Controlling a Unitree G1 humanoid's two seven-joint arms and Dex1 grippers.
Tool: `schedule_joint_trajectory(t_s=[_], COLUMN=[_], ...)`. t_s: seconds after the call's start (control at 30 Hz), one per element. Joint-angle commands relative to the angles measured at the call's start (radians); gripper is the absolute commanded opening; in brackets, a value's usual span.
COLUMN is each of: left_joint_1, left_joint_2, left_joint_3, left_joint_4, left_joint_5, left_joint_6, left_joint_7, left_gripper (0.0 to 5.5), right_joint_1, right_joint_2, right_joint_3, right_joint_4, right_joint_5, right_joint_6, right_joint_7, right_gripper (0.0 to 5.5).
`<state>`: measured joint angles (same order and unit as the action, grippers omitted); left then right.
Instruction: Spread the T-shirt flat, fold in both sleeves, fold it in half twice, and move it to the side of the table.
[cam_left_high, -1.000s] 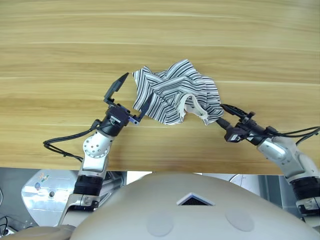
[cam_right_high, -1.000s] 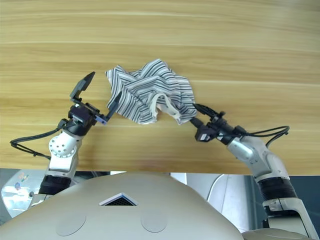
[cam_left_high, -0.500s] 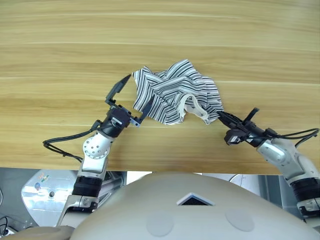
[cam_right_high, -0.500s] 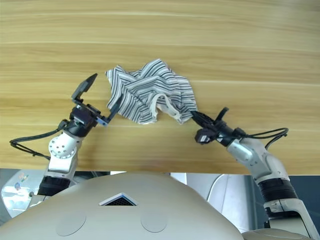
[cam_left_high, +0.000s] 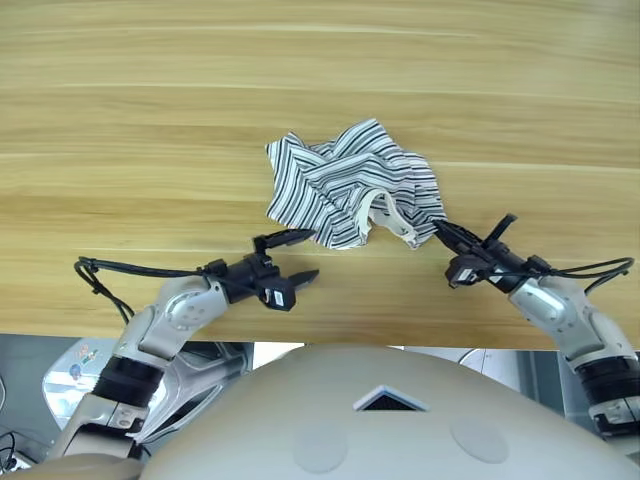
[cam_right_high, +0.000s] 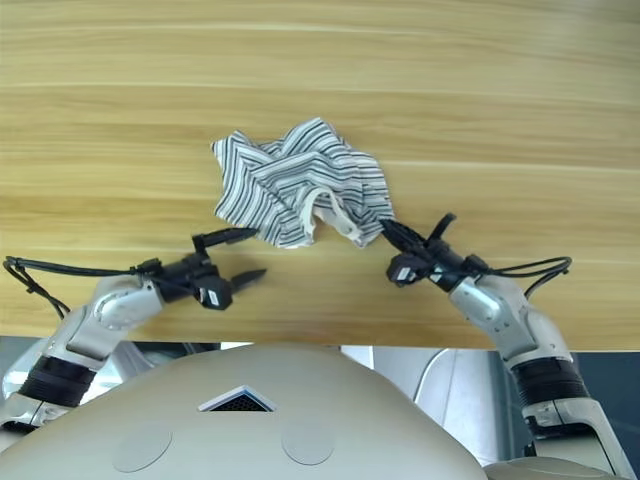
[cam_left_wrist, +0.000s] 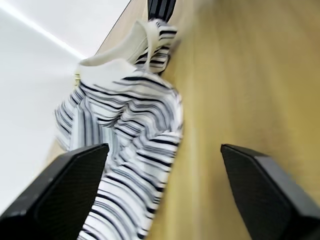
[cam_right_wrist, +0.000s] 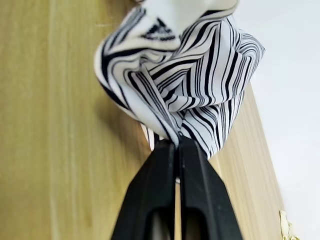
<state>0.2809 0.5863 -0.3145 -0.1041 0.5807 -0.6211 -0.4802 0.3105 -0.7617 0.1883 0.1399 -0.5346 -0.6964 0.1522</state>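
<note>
One T-shirt (cam_left_high: 345, 195), black-and-white striped, crumpled in a heap on the table (cam_left_high: 300, 80), toward the middle of the near edge, not spread. One cream neckband (cam_left_high: 385, 215) shows on its near side.

Two grippers, both low over the table by the near edge. The right gripper (cam_left_high: 440, 229) is at the heap's near-right corner, fingers together and clamped on a fold of the striped cloth. The left gripper (cam_left_high: 314, 253) lies just near-side of the heap's near-left part, fingers apart, nothing between them. Its farther finger tip is at the cloth's near edge; touching or just beside, cannot tell. Its nearer finger is over bare wood, apart from the cloth.

The eye views give the whole heap and both arms, one on each side of it. The right wrist view gives the pinch close up: two black fingers pressed side by side, a striped fold caught at their tips, the rest of the cloth bunched just past them. The left wrist view gives the spread fingers, the cloth's edge by one finger, bare wood by the other, and the neckband farther off.
</note>
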Motion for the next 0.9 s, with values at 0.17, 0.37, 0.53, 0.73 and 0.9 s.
schedule_joint_trajectory(t_s=[0.17,0.37,0.53,0.73,0.9], left_joint_1=[-0.068,-0.095,-0.103,-0.056,-0.054], left_joint_2=[-0.035,-0.043,-0.041,0.003,-0.014], left_joint_3=[-0.101,-0.123,-0.120,-0.086,-0.108], left_joint_4=[0.073,0.100,0.127,0.129,0.144], left_joint_5=[0.224,0.259,0.271,0.270,0.254], left_joint_6=[0.087,0.126,0.163,0.225,0.221], left_joint_7=[0.101,0.169,0.221,0.264,0.276], left_gripper=[4.19,4.19,4.19,4.19,4.19], right_joint_1=[0.005,0.003,0.006,0.009,-0.002], right_joint_2=[0.023,0.027,0.032,0.030,0.040], right_joint_3=[0.041,0.049,0.053,0.050,0.060], right_joint_4=[0.030,0.042,0.045,0.050,0.061], right_joint_5=[-0.048,-0.051,-0.052,-0.053,-0.059], right_joint_6=[0.034,0.030,0.032,0.030,0.026], right_joint_7=[0.006,-0.007,-0.019,-0.028,-0.034], right_gripper=[0.01,0.01,0.01,0.01,0.01])
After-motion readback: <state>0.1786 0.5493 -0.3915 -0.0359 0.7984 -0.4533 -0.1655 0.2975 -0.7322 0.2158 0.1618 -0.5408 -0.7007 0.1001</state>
